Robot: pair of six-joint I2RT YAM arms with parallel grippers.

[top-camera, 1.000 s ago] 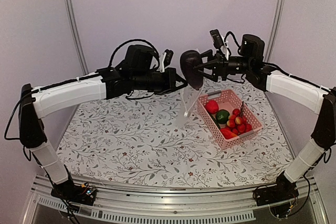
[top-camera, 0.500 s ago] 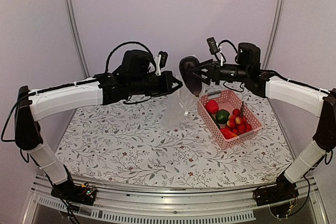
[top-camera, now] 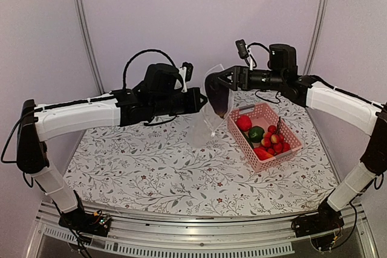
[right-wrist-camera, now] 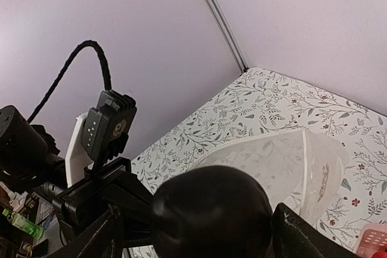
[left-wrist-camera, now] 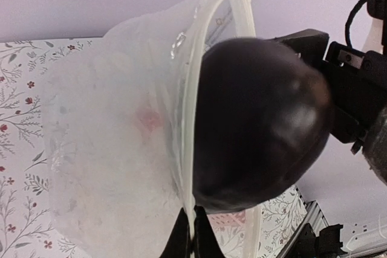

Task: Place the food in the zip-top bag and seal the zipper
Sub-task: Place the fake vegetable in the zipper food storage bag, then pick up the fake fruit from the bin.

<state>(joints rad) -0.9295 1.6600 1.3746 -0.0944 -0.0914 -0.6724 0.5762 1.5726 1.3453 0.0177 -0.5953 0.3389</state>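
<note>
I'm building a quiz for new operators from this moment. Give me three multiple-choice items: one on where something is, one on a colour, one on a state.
1. Where is the eggplant?
A. In the basket.
B. Lying on the table.
C. At the mouth of the zip-top bag, between the fingers of the right gripper.

2. What colour is the basket?
A. Pink.
B. Blue.
C. Yellow.

3. What is the left gripper doing?
A. Hanging open above the basket.
B. Pinching the bag's rim, shut.
C. Resting shut on the table.

Answers:
1 C: the left wrist view shows it against the zipper.
2 A: this is plain in the top view.
3 B: its closed fingers clamp the rim at the bottom of the left wrist view.
</note>
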